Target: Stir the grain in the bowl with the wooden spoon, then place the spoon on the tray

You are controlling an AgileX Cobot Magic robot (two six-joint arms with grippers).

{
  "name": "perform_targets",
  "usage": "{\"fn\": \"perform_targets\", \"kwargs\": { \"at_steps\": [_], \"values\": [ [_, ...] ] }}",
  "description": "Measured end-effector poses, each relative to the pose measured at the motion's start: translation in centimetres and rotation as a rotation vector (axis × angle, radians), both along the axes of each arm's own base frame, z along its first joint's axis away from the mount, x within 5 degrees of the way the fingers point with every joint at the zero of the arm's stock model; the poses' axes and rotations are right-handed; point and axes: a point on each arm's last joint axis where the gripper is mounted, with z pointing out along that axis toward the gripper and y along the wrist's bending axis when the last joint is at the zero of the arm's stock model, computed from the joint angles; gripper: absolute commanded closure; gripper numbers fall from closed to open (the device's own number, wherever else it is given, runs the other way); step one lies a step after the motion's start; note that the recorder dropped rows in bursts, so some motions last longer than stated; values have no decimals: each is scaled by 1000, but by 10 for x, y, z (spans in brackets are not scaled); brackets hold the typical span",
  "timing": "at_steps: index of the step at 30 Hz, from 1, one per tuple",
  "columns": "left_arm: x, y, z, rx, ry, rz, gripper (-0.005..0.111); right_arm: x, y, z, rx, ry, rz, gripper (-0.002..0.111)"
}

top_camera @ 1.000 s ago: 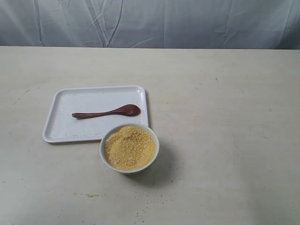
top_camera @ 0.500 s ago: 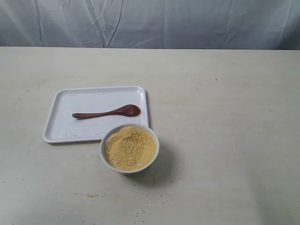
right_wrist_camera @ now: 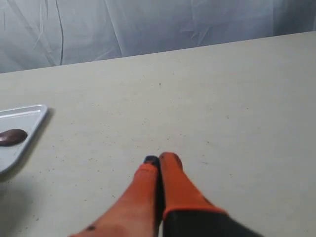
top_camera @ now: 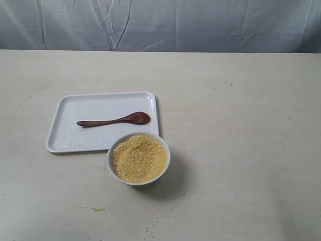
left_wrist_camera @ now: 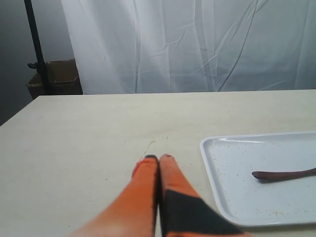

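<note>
The dark reddish-brown wooden spoon point(top_camera: 114, 120) lies flat on the white speckled tray point(top_camera: 65, 140), its head toward the right. Just in front of the tray's right end stands the small white bowl point(top_camera: 165, 159), holding a mound of yellow grain point(top_camera: 138, 157). Neither gripper shows in the exterior view. In the left wrist view my left gripper point(left_wrist_camera: 158, 158) is shut and empty above bare table, beside the tray point(left_wrist_camera: 222, 182) and the spoon handle point(left_wrist_camera: 284, 174). My right gripper point(right_wrist_camera: 159, 159) is shut and empty too, well away from the tray corner point(right_wrist_camera: 29, 123) and the spoon head point(right_wrist_camera: 12, 137).
A white cloth backdrop point(top_camera: 160, 25) hangs behind the table's far edge. A few spilled grains point(top_camera: 98, 209) lie near the front. In the left wrist view a black stand pole point(left_wrist_camera: 36, 44) and a cardboard box point(left_wrist_camera: 54, 79) stand off the table.
</note>
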Motion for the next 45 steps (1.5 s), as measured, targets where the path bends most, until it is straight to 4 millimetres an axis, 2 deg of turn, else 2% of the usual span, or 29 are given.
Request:
{"fn": "perform_targets", "kwargs": {
  "at_steps": [12,45],
  "values": [
    [0,0,0,0,0,0,106,0,-4,-1,16,8,-76,108],
    [0,0,0,0,0,0,106,0,-4,-1,21,11,-79,108]
  ]
}}
